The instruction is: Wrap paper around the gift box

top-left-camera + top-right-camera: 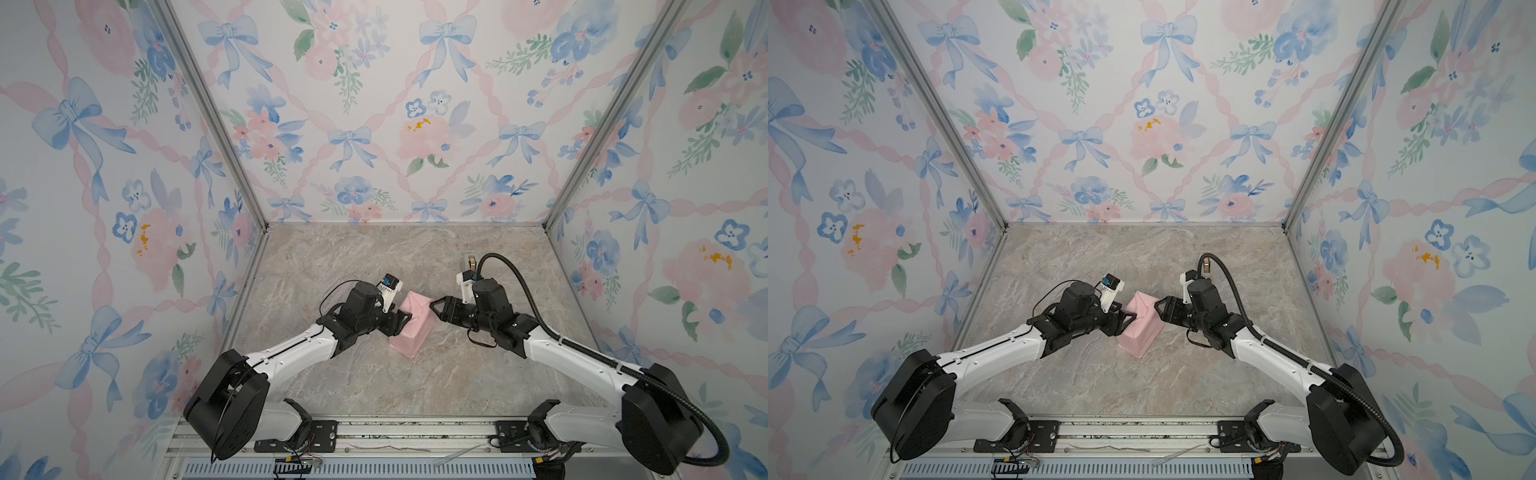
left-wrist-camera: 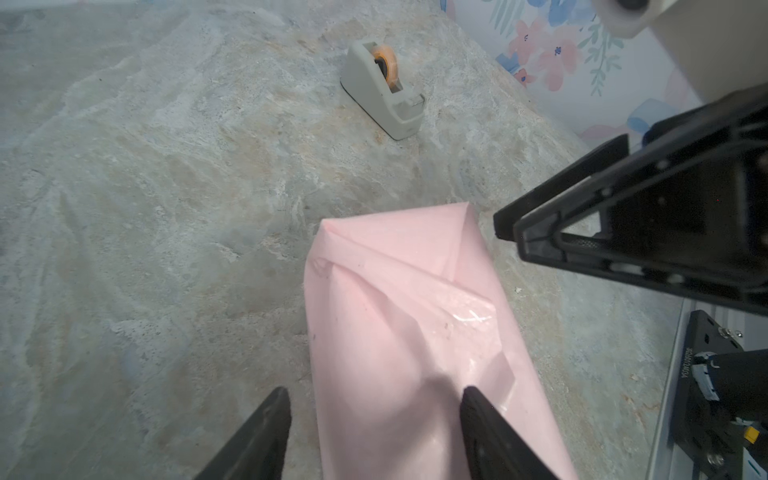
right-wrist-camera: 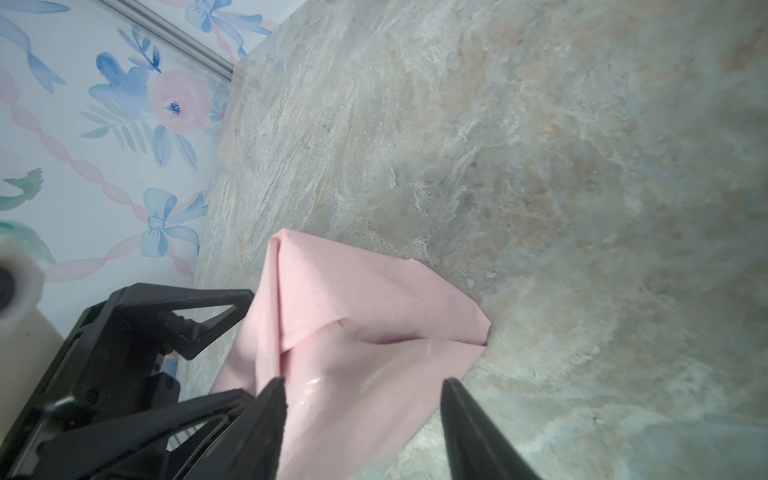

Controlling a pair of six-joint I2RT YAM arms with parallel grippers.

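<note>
Left tool (image 1: 405,320) and right tool (image 1: 434,309) flank the paper (image 1: 413,334) (tape dispenser (image 2: 384,91) beyond).

The paper (image 1: 411,328) between the left fingers (image 2: 266,432) and the right fingers (image 3: 270,419) is shown in plain pale pink, with a clear glossy strip seen near the left fingers; both pairs of fingers are coloured matt black; the desk (image 1: 374,257) beneath them is veined in grey and beige like marble; the tape dispenser (image 2: 382,93) beyond the left fingers is coloured grey-beige, with an orange roll; the walls (image 1: 353,104) are papered white, patterned with pink roses, blue bows, green leaves and a pink ribbon lattice.
</note>
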